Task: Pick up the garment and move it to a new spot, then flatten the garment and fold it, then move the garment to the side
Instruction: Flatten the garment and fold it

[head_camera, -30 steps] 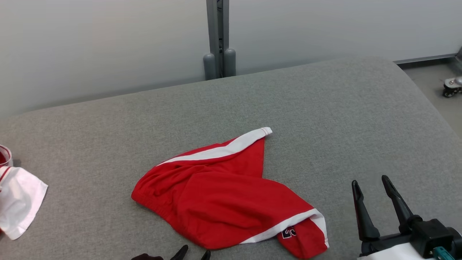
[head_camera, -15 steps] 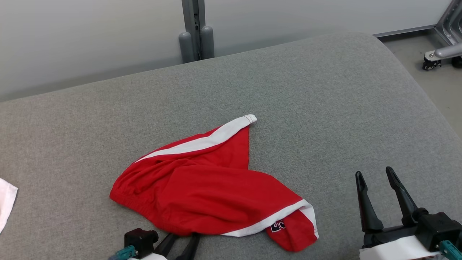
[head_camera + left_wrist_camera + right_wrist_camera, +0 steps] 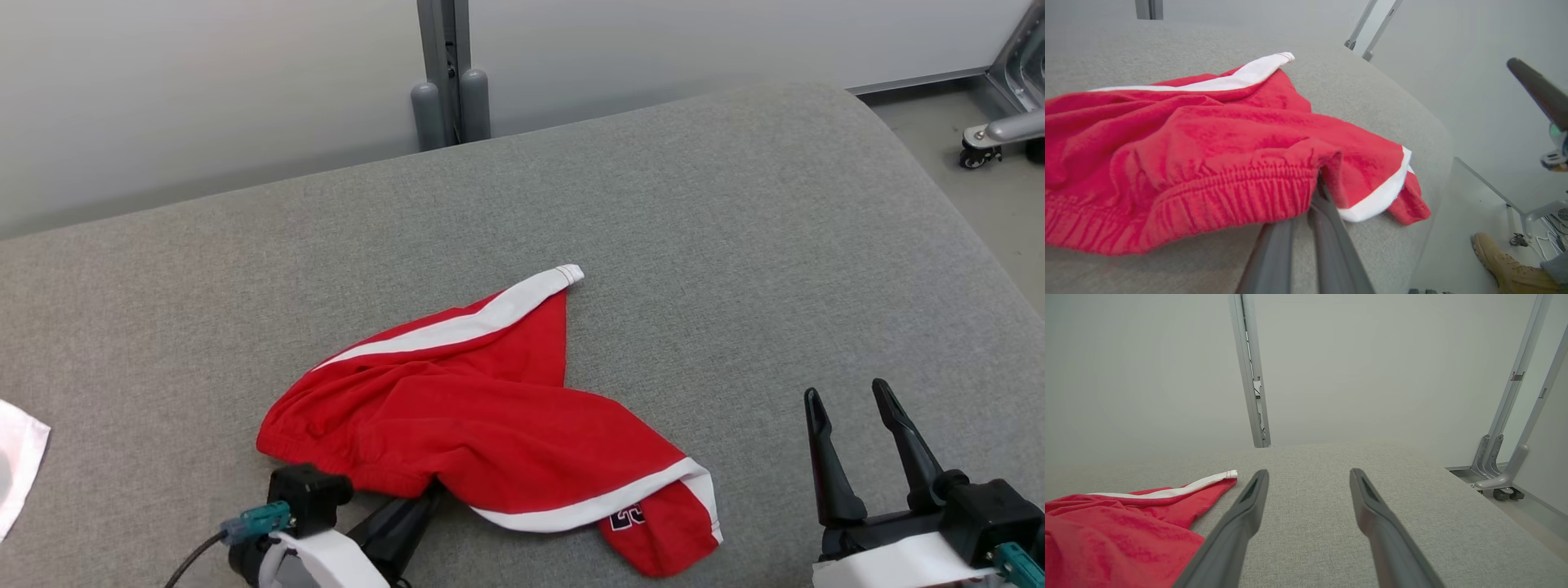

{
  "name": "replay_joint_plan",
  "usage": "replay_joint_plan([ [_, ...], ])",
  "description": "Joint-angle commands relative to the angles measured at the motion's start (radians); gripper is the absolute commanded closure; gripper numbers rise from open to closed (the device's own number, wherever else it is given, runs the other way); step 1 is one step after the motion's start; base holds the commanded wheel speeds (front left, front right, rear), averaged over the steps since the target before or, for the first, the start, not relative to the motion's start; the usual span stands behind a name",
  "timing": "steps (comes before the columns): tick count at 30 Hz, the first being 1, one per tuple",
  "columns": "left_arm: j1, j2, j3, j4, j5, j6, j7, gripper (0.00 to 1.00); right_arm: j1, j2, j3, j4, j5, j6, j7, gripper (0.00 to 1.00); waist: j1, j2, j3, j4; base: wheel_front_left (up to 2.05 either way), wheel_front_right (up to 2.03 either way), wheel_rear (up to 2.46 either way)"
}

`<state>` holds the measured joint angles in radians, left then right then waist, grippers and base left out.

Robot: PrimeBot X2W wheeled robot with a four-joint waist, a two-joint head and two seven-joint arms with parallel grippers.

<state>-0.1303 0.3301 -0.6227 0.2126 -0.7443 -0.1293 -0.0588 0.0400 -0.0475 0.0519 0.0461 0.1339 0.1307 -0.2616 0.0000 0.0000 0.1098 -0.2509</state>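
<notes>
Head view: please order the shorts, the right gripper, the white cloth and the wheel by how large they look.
1. shorts
2. right gripper, near the camera, so it looks big
3. white cloth, cut off by the frame edge
4. wheel

Bright, diffuse lighting; soft shadow under the crumpled red-and-white fabric shorts; wrist views curve at edges, near foreground blurred.

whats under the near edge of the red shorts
The left gripper reaches under the red and white cloth shorts, shut on the waistband; its fingertips are hidden.
</notes>
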Motion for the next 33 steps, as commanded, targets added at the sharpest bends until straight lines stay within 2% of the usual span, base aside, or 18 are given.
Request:
replay_joint_plan([
  [1, -0.01, 0.043, -0.004, -0.045, -0.001, 0.009, 0.049, 1.0, -0.01, -0.005, -0.001, 0.0, 0.008, 0.0, -0.005, 0.0, 0.0, 0.0, -0.004, -0.004, 0.0, 0.0, 0.0],
  [4, 0.03, 0.118, -0.016, -0.163, 0.0, 0.03, 0.144, 1.0, 0.002, -0.006, -0.009, 0.0, 0.009, 0.0, -0.005, 0.0, 0.0, 0.0, -0.008, -0.009, 0.0, 0.0, 0.0],
  [8, 0.105, 0.215, -0.016, -0.312, -0.005, 0.081, 0.235, 1.0, 0.02, -0.005, -0.022, -0.003, 0.013, 0.0, -0.005, 0.0, 0.0, 0.0, -0.008, 0.001, 0.0, 0.0, 0.0],
  [11, 0.175, 0.272, -0.021, -0.386, -0.026, 0.11, 0.292, 1.0, 0.027, -0.005, -0.025, -0.006, 0.017, 0.0, -0.005, 0.0, 0.0, 0.0, 0.001, 0.021, 0.0, 0.0, 0.0],
  [13, 0.21, 0.303, -0.025, -0.411, -0.048, 0.114, 0.323, 1.0, 0.023, -0.005, -0.021, -0.007, 0.019, 0.0, -0.005, 0.0, 0.0, 0.0, 0.007, 0.038, 0.0, 0.0, 0.0],
  [15, 0.235, 0.323, -0.038, -0.408, -0.062, 0.113, 0.356, 1.0, 0.016, -0.006, -0.016, -0.007, 0.018, 0.0, -0.005, 0.0, 0.0, 0.0, 0.012, 0.054, 0.0, 0.0, 0.0],
  [19, 0.233, 0.326, -0.066, -0.335, -0.086, 0.085, 0.402, 1.0, 0.0, -0.006, -0.004, 0.0, 0.008, 0.0, -0.005, 0.0, 0.0, 0.0, 0.019, 0.075, 0.0, 0.0, 0.0],
  [23, 0.192, 0.292, -0.091, -0.243, -0.082, 0.061, 0.413, 1.0, -0.009, -0.006, 0.005, 0.007, 0.003, 0.0, -0.005, 0.0, 0.0, 0.0, 0.02, 0.081, 0.0, 0.0, 0.0],
  [24, 0.184, 0.282, -0.092, -0.231, -0.082, 0.058, 0.403, 0.85, -0.011, -0.006, 0.008, 0.009, 0.001, 0.0, -0.005, 0.0, 0.0, 0.0, 0.02, 0.079, 0.0, 0.0, 0.0],
  [25, 0.179, 0.265, -0.087, -0.223, -0.092, 0.053, 0.388, 0.35, -0.012, -0.005, 0.01, 0.01, 0.001, 0.0, -0.005, 0.0, 0.0, 0.0, 0.019, 0.077, 0.0, 0.0, 0.0],
  [26, 0.179, 0.255, -0.08, -0.218, -0.101, 0.052, 0.374, 0.0, -0.011, -0.006, 0.008, 0.01, 0.001, 0.0, -0.005, 0.0, 0.0, 0.0, 0.018, 0.074, 0.0, 0.0, 0.0],
  [33, 0.219, 0.268, -0.068, -0.269, -0.149, 0.034, 0.345, 0.0, 0.009, -0.006, -0.003, 0.012, 0.016, 0.0, -0.005, 0.0, 0.0, 0.0, 0.018, 0.057, 0.0, 0.0, 0.0],
])
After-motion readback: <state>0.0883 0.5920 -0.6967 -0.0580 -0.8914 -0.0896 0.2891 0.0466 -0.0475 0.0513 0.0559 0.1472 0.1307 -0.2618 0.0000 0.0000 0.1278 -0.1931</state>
